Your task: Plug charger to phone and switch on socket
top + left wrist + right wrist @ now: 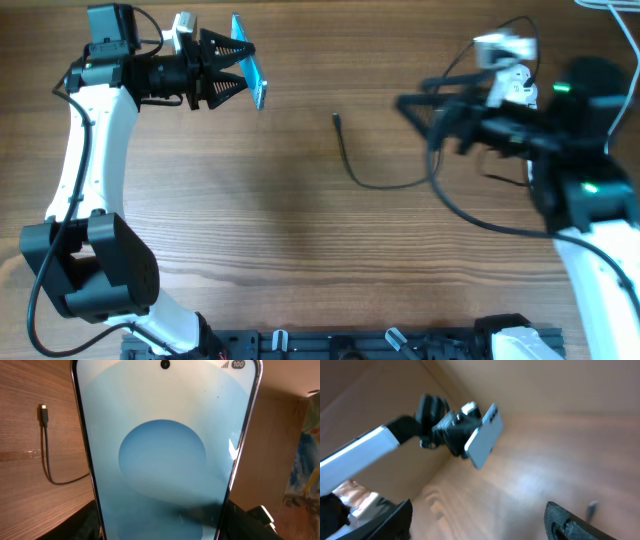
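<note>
My left gripper is shut on the phone and holds it on edge, lifted above the table at the far left. In the left wrist view the phone's light blue screen with its turquoise oval fills the frame between the fingers. The charger lies on the table centre, its plug tip pointing away; the tip also shows in the left wrist view. My right gripper is open, empty and blurred, right of the cable. The right wrist view shows the held phone. The socket is mostly hidden under my right arm.
A white piece shows behind the right arm. A thicker white cable runs at the far right corner. The charger cable runs on under the right arm. The wooden table spans the view.
</note>
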